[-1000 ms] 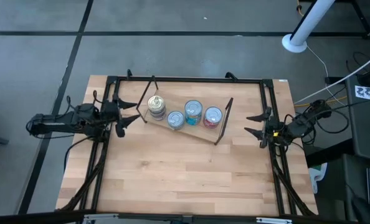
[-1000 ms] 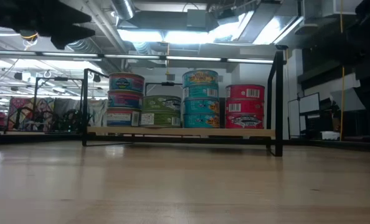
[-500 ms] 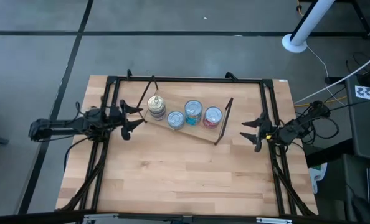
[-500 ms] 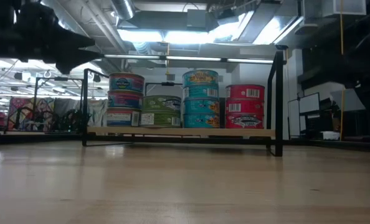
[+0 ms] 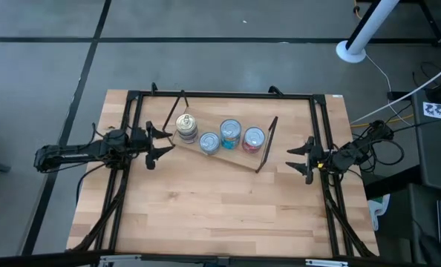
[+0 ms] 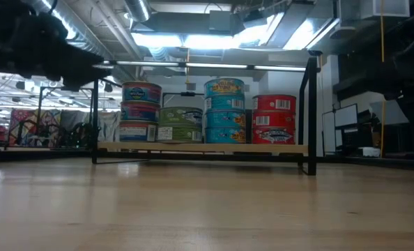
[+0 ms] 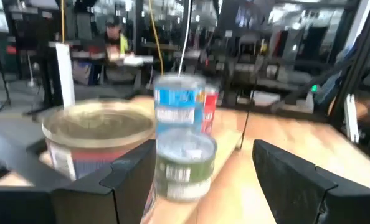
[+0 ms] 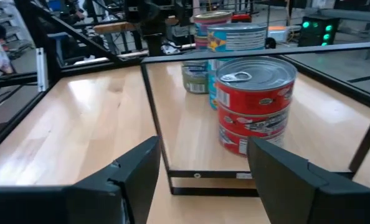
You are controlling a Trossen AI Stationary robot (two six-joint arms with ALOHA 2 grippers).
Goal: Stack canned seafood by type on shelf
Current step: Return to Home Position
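1. Left gripper (image 5: 158,144): fingers spread apart with nothing between them. It hovers over the left part of the wooden tabletop (image 5: 220,215), just beside the left end of the shelf (image 5: 234,156), pointing toward the tins.
2. Right gripper (image 5: 298,158): fingers likewise spread and empty. It sits at the tabletop's right side, near the shelf's right end but apart from it.
3. Shelf: a light-wood board on thin black wire legs. It stands on the tabletop between the two grippers, at a slight angle to the table's edges.
4. Canned seafood: every tin in view is on the shelf, in four upright stacks set in a row. From the left arm's side:
   - gold-lidded stack (image 5: 185,124), three tins high;
   - green stack (image 5: 210,143), two tins high;
   - teal stack (image 5: 231,132), three tins high;
   - red stack (image 5: 254,139), three tins high.
5. Spacing: in the low view, neighbouring stacks stand just beside one another.
6. Wrist views: the gold-lidded stack is nearest the left gripper. The red stack is nearest the right gripper, behind the shelf's black wire end frame (image 8: 157,118).
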